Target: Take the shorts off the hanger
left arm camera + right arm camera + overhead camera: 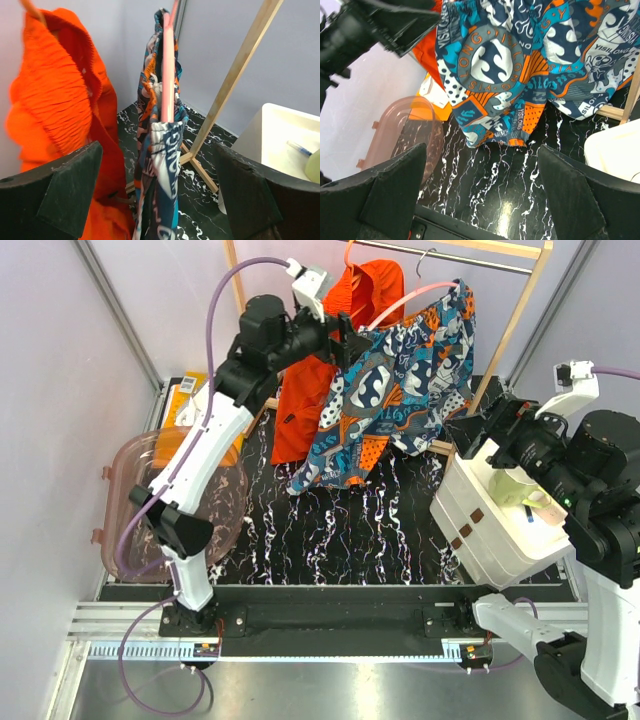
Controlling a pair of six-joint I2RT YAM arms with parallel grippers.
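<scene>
Left hand [347,340] is held released beside the far pink plastic hanger [410,295], over which the patterned blue-orange cloth shorts [400,390] are draped. Approach step judged; waistband must next be pinched, drawn off.

My left gripper [348,343] was raised high on its outstretched arm, jaws wide apart. My right gripper [468,435] sat about as high, equally open.

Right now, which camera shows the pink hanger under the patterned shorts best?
Left wrist: the pink hanger is close and edge-on, with the patterned shorts draped over it. Top external shows only a thin pink arc above the shorts. Right wrist shows the fabric but no hanger.
</scene>
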